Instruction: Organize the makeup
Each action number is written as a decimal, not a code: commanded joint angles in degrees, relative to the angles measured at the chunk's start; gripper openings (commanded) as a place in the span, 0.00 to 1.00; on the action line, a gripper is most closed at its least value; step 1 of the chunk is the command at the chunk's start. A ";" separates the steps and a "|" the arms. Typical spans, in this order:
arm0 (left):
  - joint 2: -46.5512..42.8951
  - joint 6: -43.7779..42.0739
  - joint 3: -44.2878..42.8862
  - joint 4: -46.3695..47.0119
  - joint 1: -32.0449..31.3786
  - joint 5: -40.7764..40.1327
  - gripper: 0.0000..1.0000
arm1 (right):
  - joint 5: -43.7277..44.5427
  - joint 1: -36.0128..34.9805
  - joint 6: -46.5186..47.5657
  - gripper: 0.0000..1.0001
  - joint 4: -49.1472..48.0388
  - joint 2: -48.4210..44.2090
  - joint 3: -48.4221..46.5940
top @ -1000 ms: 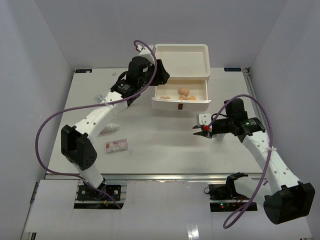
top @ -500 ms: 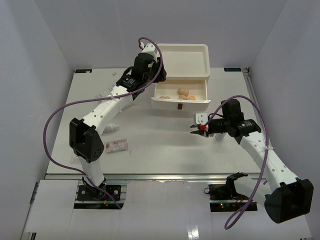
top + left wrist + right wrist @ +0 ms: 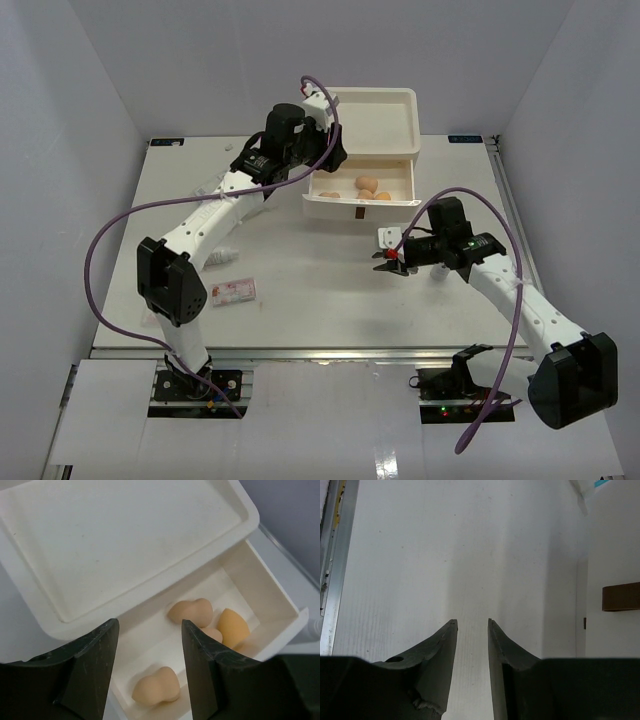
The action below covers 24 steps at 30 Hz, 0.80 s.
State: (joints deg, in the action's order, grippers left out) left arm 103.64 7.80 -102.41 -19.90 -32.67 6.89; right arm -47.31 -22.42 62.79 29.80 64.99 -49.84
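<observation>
Several tan egg-shaped sponges (image 3: pixel 152 686) (image 3: pixel 367 183) lie in the pulled-out drawer (image 3: pixel 400 207) of the white box (image 3: pixel 365 120). My left gripper (image 3: pixel 150 625) (image 3: pixel 318 165) hovers open above the drawer's left end, with one sponge below the gap and nothing between its fingers. My right gripper (image 3: pixel 471 622) (image 3: pixel 385 262) hangs over bare table in front of the drawer, its jaws a narrow gap apart and holding nothing. A pink-labelled item (image 3: pixel 232 291) lies on the table at the front left. A clear packet (image 3: pixel 224 257) rests beside the left arm.
The drawer's brown handle (image 3: pixel 620 596) (image 3: pixel 357 211) sticks out toward the table's middle. Part of a packet with blue print (image 3: pixel 587 492) shows at the top right of the right wrist view. A metal rail (image 3: pixel 332 555) marks the table's edge.
The left arm has shifted only a little, keeping its gripper over the open drawer. The right gripper has moved left across the table, away from the right edge.
</observation>
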 commanded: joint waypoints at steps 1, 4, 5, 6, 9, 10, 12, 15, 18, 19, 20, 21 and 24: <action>1.13 -14.41 -5.71 0.62 0.15 11.17 0.64 | 1.68 -1.23 1.61 0.38 -2.12 0.58 -1.54; 3.83 -17.37 -8.74 0.65 0.15 12.35 0.64 | 2.97 -1.64 1.54 0.39 -2.47 1.12 -1.95; 4.87 -18.16 -9.72 0.63 0.15 12.76 0.64 | 3.39 -1.75 1.49 0.40 -2.47 1.33 -2.13; 5.79 -18.93 -10.45 0.50 0.15 13.29 0.64 | 3.77 -1.80 1.58 0.40 -2.57 1.50 -2.22; 8.53 -20.43 -12.14 0.01 0.15 14.97 0.63 | 5.25 -2.14 1.59 0.41 -3.98 1.80 -2.24; 8.96 -20.55 -12.21 -0.05 0.15 15.58 0.63 | 6.05 -2.23 1.36 0.42 -4.83 1.83 -2.21; 10.12 -20.72 -12.37 -0.14 0.15 16.40 0.61 | 7.91 -2.64 1.22 0.43 -5.93 2.21 -2.50; 11.29 -20.99 -12.37 -0.25 0.15 17.95 0.60 | 9.23 -3.12 1.46 0.43 -6.51 4.00 -3.94; 11.92 -21.74 -12.53 -0.51 0.15 18.88 0.60 | 9.80 -3.50 1.47 0.43 -6.63 5.27 -5.44; 12.20 -22.13 -12.72 -0.75 0.14 19.22 0.60 | 10.04 -3.60 1.38 0.43 -6.77 5.94 -5.96; 12.33 -22.55 -12.84 -1.00 0.08 19.77 0.60 | 10.35 -3.72 1.38 0.43 -6.90 6.49 -6.33; 12.43 -22.94 -12.85 -1.20 0.11 20.10 0.60 | 10.63 -3.82 1.32 0.43 -7.10 6.87 -6.54; 12.81 -24.79 -12.65 -2.21 0.06 19.84 0.59 | 12.02 -3.95 1.46 0.43 -8.33 8.20 -7.19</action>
State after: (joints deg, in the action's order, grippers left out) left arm 116.48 -14.17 -113.43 -19.07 -32.51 23.67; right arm -37.19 -25.88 63.61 24.57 72.02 -54.11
